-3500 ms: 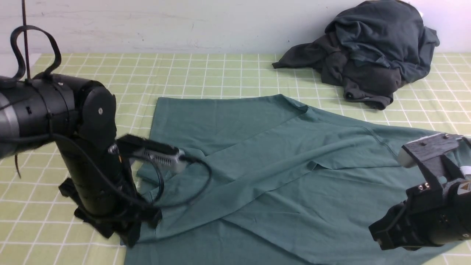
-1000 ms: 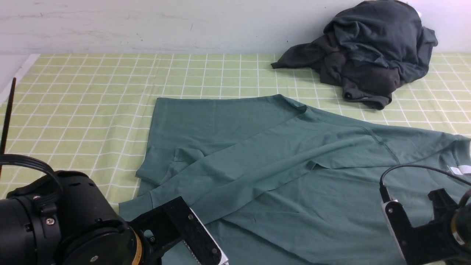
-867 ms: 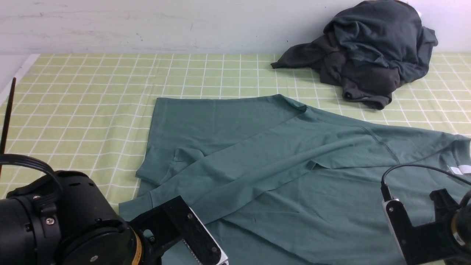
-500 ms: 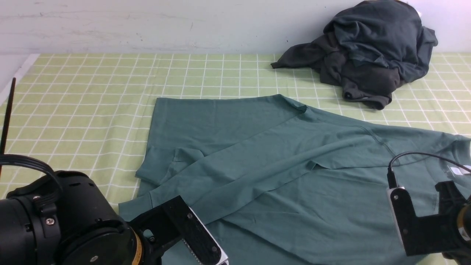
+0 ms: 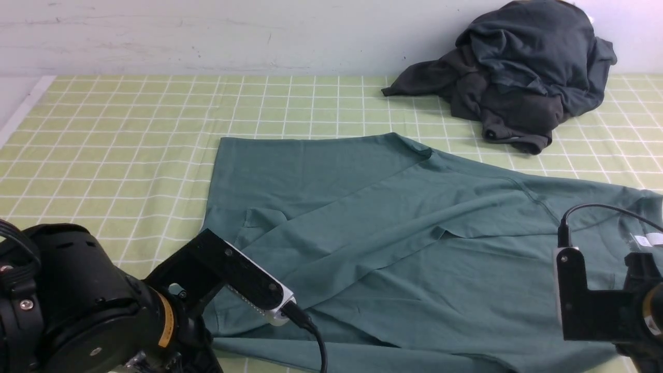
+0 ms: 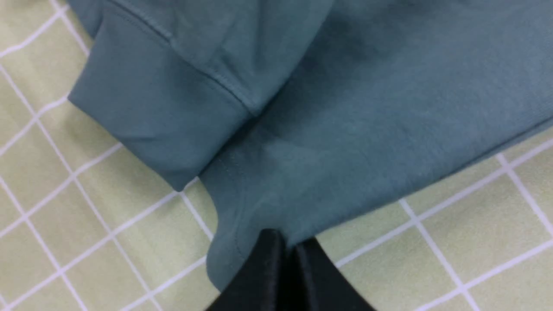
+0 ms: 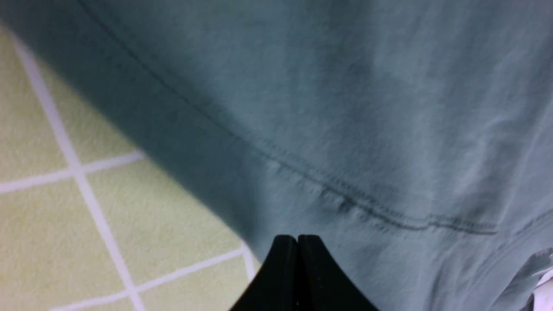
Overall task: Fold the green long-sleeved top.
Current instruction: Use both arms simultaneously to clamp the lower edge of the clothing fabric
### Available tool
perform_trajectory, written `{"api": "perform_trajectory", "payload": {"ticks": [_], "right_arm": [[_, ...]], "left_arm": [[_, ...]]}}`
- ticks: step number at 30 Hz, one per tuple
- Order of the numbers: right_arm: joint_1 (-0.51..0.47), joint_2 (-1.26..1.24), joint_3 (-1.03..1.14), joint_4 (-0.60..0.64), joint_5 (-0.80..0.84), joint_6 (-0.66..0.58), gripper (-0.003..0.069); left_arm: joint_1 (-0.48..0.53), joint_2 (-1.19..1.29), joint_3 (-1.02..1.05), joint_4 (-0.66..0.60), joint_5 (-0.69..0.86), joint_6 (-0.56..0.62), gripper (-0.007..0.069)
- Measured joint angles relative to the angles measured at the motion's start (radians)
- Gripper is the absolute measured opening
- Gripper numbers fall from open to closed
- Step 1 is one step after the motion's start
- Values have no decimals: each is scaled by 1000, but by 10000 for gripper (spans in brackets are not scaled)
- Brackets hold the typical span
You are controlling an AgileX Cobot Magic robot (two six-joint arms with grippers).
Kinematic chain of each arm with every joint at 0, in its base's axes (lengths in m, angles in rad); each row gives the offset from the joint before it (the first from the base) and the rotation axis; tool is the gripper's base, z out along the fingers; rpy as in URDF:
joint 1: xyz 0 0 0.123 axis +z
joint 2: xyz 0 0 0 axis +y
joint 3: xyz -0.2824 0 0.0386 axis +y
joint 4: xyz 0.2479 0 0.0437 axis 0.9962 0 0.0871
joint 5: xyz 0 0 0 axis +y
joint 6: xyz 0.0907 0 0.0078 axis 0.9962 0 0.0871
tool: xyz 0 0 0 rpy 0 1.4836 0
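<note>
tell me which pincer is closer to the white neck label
Right. The right pincer grips the top just beside the label; the left pincer grips the top's far end, by a corner of the bottom hem.

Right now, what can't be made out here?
Near hem of the green long-sleeved top: front view, cut by the bottom edge, behind the left arm.
Neck label: front view, at the frame edge, too small to read.
Dark garment pile: front view, too bunched to count.
Left fingers, right fingers: front view, hidden below their wrists.
</note>
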State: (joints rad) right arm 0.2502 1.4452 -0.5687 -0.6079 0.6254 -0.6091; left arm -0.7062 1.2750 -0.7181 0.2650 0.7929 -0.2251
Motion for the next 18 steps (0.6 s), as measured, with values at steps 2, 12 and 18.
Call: {"api": "perform_trajectory", "payload": {"ticks": [2, 12, 18], "right_arm": [[0, 0, 0, -7, 26, 1, 0], [0, 2, 11, -15, 13, 3, 227], [0, 62, 15, -94, -56, 31, 243]], "left_arm": [[0, 0, 0, 1, 3, 22, -1], [0, 0, 0, -1, 6, 36, -1], [0, 0, 0, -4, 6, 38, -1]]}}
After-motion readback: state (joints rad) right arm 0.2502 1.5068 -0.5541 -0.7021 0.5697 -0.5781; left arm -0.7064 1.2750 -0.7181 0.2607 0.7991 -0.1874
